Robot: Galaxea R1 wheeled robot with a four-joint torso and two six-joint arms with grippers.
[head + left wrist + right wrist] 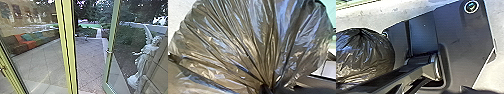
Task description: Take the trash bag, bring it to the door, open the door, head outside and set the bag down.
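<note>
The black trash bag [243, 47] fills out large in the left wrist view, its folds drawn together into a tight neck. My left gripper [266, 89] is shut on that gathered neck. In the right wrist view the rounded bag [363, 57] hangs beside the robot's dark plate. Seen from the head, a glass door with a green frame [109, 47] stands open on the right, with a handle on its edge. A yellow door frame [67, 45] rises just left of the opening.
Paving [90, 60] stretches outside through the gap. Behind the left glass is a long seat with coloured cushions [27, 41]. A white winged statue [143, 62] shows through the right door's glass, near a tiled wall [160, 67].
</note>
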